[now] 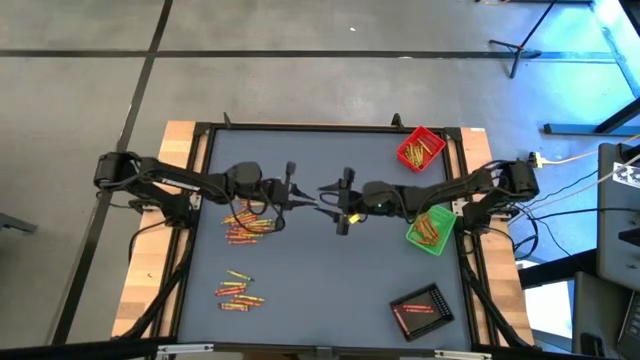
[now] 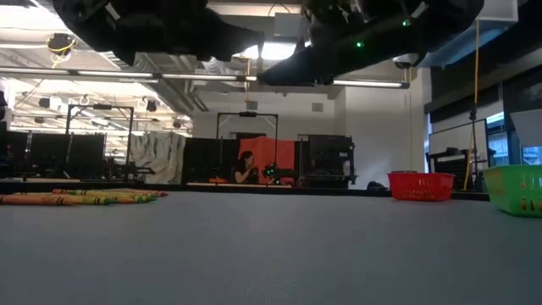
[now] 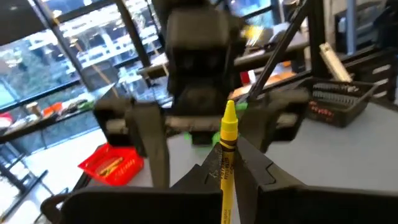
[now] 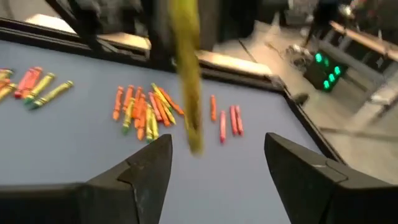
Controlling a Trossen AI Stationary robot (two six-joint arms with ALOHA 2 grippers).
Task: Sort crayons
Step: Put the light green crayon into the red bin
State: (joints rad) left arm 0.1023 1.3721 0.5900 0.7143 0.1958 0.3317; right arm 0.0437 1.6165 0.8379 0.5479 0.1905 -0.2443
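Grey matte tabletop point(image 1: 320, 290) held two loose piles of thin wax crayons point(image 1: 248, 222) on its left half, mostly red, orange and yellow. Left gripper point(image 1: 305, 195) sat mid-table, clamped on one yellow paper-wrapped crayon point(image 3: 227, 162) pointing toward the other arm. Right gripper point(image 1: 335, 205) faced it close by, fingers point(image 4: 140, 171) spread wide, the yellow stick between them but not touching. Further right: red square tray point(image 1: 420, 148), green square tray point(image 1: 433, 230), black square tray point(image 1: 421, 308), each with crayons in it. Risk, my read: handover mid-air; if left releases before right closes, the crayon drops and rolls.
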